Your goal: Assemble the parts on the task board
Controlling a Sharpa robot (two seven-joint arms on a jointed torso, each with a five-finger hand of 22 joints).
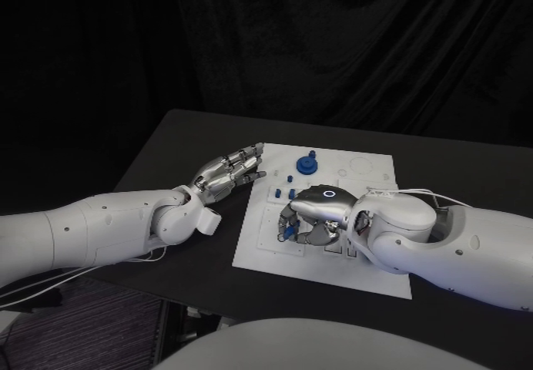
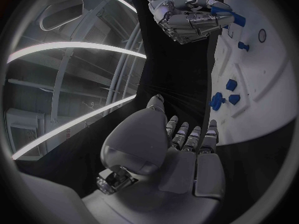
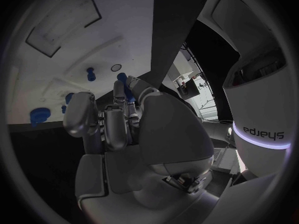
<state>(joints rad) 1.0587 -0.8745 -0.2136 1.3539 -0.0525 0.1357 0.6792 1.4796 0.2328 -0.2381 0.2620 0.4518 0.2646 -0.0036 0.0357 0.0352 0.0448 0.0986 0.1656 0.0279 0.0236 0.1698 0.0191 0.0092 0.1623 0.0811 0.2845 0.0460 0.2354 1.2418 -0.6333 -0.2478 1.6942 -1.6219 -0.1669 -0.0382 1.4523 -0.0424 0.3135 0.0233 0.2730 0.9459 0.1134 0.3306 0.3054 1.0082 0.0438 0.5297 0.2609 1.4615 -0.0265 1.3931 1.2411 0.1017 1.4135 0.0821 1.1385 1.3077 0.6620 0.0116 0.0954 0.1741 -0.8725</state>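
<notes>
The black worktop (image 1: 166, 154) carried the flat white rectangular task board (image 1: 367, 173), which lay just beside the left hand and directly under the right one. The silver many-fingered left hand (image 1: 228, 173) hovered just off the board's left edge with its fingers straight and apart, grasping nothing; from its own wrist the fingers (image 2: 187, 134) pointed toward the board (image 2: 274, 84). The silver right hand (image 1: 311, 220) hung over the board's front part, curled round a small blue plastic part (image 2: 235, 19) pinched at its fingertips (image 3: 118, 87). Beyond the right hand a round blue knob-shaped part (image 1: 306, 163) stood on the board, with smaller blue pegs (image 1: 291, 177) just beside it.
</notes>
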